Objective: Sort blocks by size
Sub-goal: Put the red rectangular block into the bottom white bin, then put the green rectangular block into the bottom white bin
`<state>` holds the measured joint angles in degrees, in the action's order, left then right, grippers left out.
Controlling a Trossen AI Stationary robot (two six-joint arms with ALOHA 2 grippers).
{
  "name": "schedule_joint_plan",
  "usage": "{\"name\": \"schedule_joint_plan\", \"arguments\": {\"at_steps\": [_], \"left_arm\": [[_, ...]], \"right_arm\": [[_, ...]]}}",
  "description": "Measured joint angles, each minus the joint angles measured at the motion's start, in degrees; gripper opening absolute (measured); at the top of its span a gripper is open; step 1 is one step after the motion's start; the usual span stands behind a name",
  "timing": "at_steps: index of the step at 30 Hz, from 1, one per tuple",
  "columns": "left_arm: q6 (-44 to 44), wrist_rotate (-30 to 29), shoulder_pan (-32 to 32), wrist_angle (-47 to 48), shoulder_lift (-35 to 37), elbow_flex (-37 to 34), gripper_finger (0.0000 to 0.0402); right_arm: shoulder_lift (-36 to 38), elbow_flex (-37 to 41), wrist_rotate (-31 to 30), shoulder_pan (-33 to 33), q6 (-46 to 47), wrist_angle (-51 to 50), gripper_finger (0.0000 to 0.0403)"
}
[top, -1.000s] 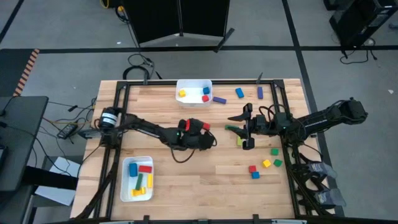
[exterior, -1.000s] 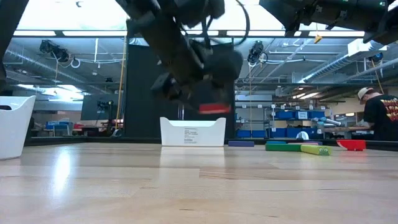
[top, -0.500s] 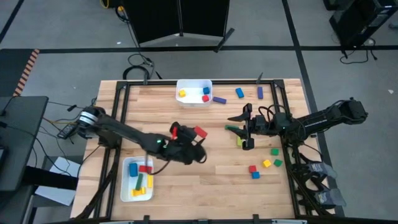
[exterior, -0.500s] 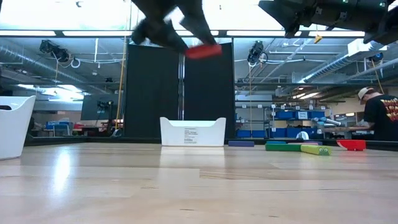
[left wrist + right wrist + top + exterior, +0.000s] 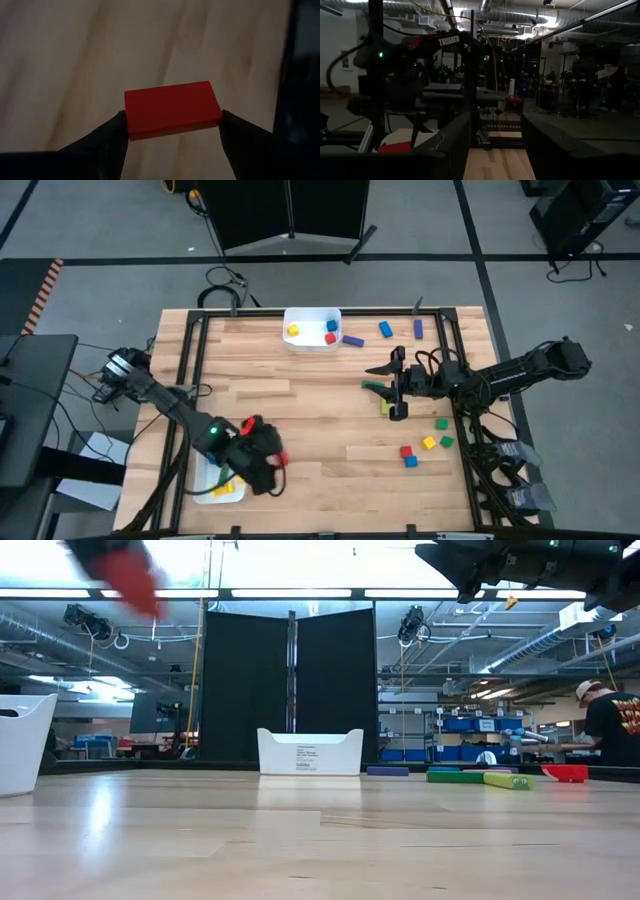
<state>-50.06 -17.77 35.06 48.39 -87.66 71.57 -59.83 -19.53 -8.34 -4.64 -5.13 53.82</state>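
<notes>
My left gripper [image 5: 265, 445] is shut on a red bar block [image 5: 172, 110] and hangs above the table's near left, beside the white near-left tray [image 5: 203, 488], which holds yellow and green blocks. In the low view the red block [image 5: 125, 572] shows high up and blurred. My right gripper [image 5: 398, 388] waits open at mid-right, above a green bar [image 5: 374, 387] and a yellow-green block [image 5: 385, 408]. In its wrist view nothing is between my right gripper's [image 5: 492, 137] fingers. Other blocks lie loose on the right half. My left gripper pinches the red bar by its two short ends [image 5: 128, 116] between its two fingers [image 5: 111, 137], so the bar spans the gap. The fingers slant down from above. The bar is lifted clear of the wood.
A far white tray [image 5: 312, 340] holds yellow, red and blue blocks. A purple bar [image 5: 352, 339] and two blue blocks [image 5: 385, 329] lie beside it. Green, yellow, red and blue cubes [image 5: 428, 442] lie near the right edge. A person [image 5: 612, 725] stands beyond the table.
My left gripper has swung from the table's middle toward the near left edge and the near-left tray, rising and turning as it went. The red bar has stayed in its hold, clear of the table.
</notes>
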Motion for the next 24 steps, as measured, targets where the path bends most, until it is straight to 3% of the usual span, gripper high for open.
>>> {"name": "schedule_joint_plan", "arguments": {"at_steps": [4,11,16,24], "left_arm": [[-12.6,9.2,2.6,13.1,0.0,0.0,0.0281],[-24.3,20.4,7.2,23.2,0.0,0.0,0.028],[-29.7,21.5,9.3,27.2,0.0,0.0,0.0292],[-31.9,21.4,9.6,26.6,-0.9,-0.2,0.0365]], "right_arm": [[0.0,0.0,0.0,0.0,0.3,0.0,0.0183],[0.0,0.0,-0.1,0.0,0.5,0.0,0.0183],[0.0,0.0,-0.2,0.0,0.5,0.0,0.0183],[0.0,0.0,-0.2,0.0,0.7,-0.3,0.0183]]}}
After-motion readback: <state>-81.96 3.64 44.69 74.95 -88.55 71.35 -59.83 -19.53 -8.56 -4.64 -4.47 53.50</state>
